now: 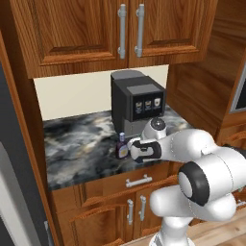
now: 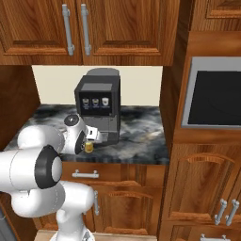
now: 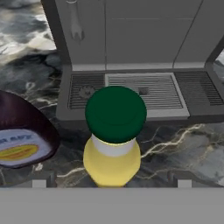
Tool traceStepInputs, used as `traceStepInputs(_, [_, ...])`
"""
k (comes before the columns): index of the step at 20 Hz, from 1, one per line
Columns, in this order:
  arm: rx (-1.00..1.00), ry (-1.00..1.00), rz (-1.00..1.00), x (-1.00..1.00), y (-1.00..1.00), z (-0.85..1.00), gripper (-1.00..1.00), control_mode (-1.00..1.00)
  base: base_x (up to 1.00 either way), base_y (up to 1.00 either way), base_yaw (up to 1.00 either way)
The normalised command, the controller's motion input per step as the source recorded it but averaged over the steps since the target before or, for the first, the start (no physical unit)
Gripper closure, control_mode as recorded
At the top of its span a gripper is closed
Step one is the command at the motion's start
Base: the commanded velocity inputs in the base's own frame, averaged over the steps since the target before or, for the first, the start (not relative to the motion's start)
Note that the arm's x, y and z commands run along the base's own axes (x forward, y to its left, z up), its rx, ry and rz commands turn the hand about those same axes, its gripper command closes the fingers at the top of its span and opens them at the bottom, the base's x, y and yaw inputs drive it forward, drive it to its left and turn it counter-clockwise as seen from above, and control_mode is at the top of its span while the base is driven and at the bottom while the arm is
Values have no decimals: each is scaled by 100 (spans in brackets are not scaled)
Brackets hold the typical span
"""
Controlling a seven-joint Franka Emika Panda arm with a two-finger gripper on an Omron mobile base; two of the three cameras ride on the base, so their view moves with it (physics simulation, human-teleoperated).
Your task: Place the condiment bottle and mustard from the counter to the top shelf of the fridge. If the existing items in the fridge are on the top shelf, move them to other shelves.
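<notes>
Left base view looks from behind-left of the arm, forward and down at the marble counter (image 1: 81, 144) and coffee machine (image 1: 138, 101). Right base view looks from behind-right at the same counter (image 2: 141, 136) and machine (image 2: 98, 108), also taking in the wall oven (image 2: 214, 94). Hand view sits very close and low, facing the machine's drip tray (image 3: 135, 94), with the mustard (image 3: 114, 138) centered and the dark condiment bottle (image 3: 24, 131) at left.

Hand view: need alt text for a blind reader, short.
A yellow mustard bottle with a dark green cap stands centred just ahead of the gripper, on the dark marbled stone counter. A dark purple condiment bottle with a yellow-and-white label is beside it at left, and the grey coffee machine's slotted drip tray lies behind.
</notes>
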Motion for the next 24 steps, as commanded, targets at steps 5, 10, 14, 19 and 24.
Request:
traceStepInputs(5, [0, -5, 0, 5, 0, -3, -100, -100, 0, 0, 0])
traceStepInputs(10, [0, -4, 0, 5, 0, 0, -100, -100, 0, 0, 0])
traceStepInputs(14, [0, -5, 0, 17, 0, -1, -100, -100, 0, 0, 0])
traceStepInputs(19, [0, -1, 0, 19, 0, -3, 100, -100, 0, 0, 0])
traceStepInputs(24, [0, -1, -1, 2, 2, -4, 100, -100, 0, 0, 0])
